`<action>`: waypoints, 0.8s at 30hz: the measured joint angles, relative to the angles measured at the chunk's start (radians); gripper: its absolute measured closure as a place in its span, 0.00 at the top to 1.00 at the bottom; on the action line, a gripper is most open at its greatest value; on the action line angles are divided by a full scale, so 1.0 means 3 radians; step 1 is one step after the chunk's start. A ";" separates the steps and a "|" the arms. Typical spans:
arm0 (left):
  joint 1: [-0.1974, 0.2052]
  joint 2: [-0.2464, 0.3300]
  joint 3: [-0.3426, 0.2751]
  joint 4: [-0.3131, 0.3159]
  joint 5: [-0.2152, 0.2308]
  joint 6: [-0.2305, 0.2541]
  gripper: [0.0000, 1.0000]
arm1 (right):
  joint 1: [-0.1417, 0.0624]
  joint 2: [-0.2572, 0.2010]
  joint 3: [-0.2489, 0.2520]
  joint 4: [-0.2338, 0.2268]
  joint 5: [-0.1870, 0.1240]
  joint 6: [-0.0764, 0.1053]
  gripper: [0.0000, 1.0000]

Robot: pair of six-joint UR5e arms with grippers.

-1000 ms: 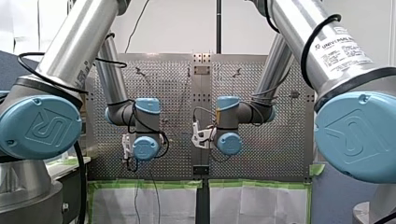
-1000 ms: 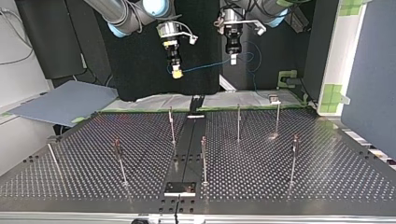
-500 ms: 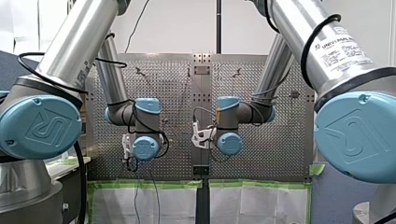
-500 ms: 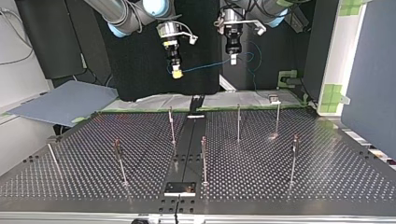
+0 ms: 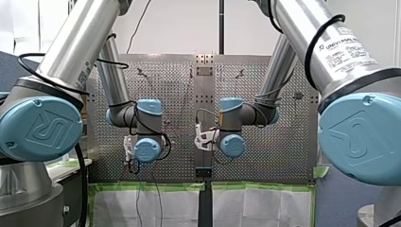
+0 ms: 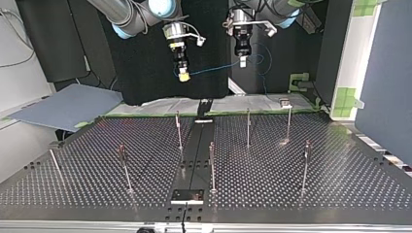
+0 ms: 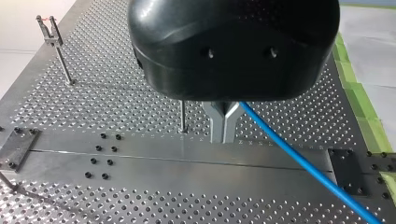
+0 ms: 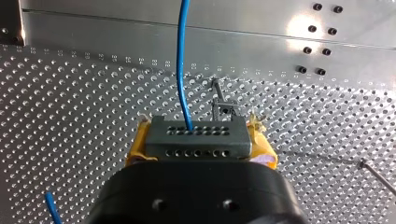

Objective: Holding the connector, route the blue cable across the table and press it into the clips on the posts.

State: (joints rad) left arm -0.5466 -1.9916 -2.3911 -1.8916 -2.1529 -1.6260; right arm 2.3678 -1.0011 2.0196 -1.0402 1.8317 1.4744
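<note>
Holding: right gripper [image 8: 200, 150] has its yellow pads [image 8: 135, 149] clamped on the grey multi-hole connector block [image 8: 196, 135], so the cable end stays under control for routing.
Cable: thin blue cable [image 8: 181, 60] leaves the connector straight ahead of those pads and runs to my left gripper [image 7: 223, 125]. Its metal fingers [image 7: 217, 122] look closed with the cable pinched between them, a guide point I'd guess.
Height: both hang well above the perforated metal table [image 6: 301, 189], nothing clipped yet.
In the way: thin metal posts with clips [image 6: 248, 127]. One shows just beside the left fingers lower down, another just ahead of the connector, so there's a snag risk going down.
</note>
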 joint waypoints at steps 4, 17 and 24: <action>0.0000 0.0000 0.0000 0.0000 0.0000 0.0000 0.02 | 0.0000 0.0000 0.0000 0.0000 0.0000 0.0000 0.00; -0.0017 0.0021 -0.0022 -0.0020 -0.0021 0.0022 0.02 | 0.0011 0.0011 -0.0011 0.0011 0.0012 0.0008 0.00; -0.0044 0.0199 -0.0150 -0.0200 -0.0165 0.0106 0.02 | 0.0111 0.0142 -0.0063 0.0174 0.0170 0.0024 0.00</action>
State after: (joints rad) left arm -0.5598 -1.9320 -2.4362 -1.9515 -2.2023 -1.5942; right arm 2.4010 -0.9586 2.0008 -0.9879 1.8827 1.4818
